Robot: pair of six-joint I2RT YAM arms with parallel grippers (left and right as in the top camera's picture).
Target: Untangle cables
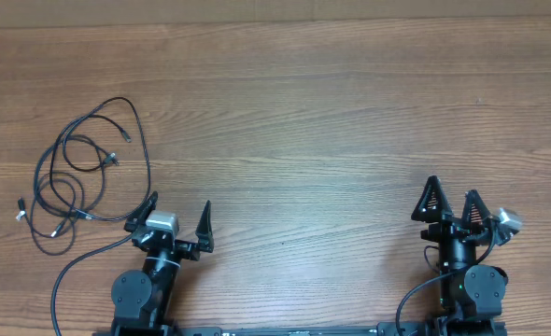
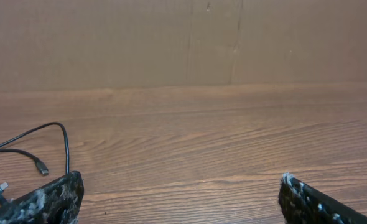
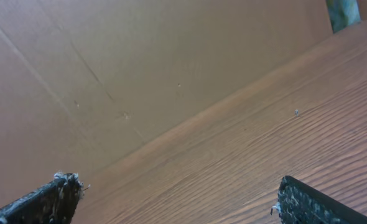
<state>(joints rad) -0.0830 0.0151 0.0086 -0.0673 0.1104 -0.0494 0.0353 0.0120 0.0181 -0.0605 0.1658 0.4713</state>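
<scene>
At the near edge of the table (image 1: 332, 121), the left claw (image 1: 179, 202) and the right claw (image 1: 452, 187) both stand spread wide, holding nothing. Just beyond the left claw and to its left, the cables (image 1: 105, 161) lie in a loose tangle of overlapping loops on the wood. Farther back, a cardboard wall (image 2: 171, 37) borders the table.

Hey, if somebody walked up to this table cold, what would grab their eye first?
The loose tangle of thin black cables at the table's left side stands out most, with its loops crossing over each other. Next come the two arms at the near edge. The left hand is open close beside the tangle, and the right hand is open far off over bare wood.
</scene>
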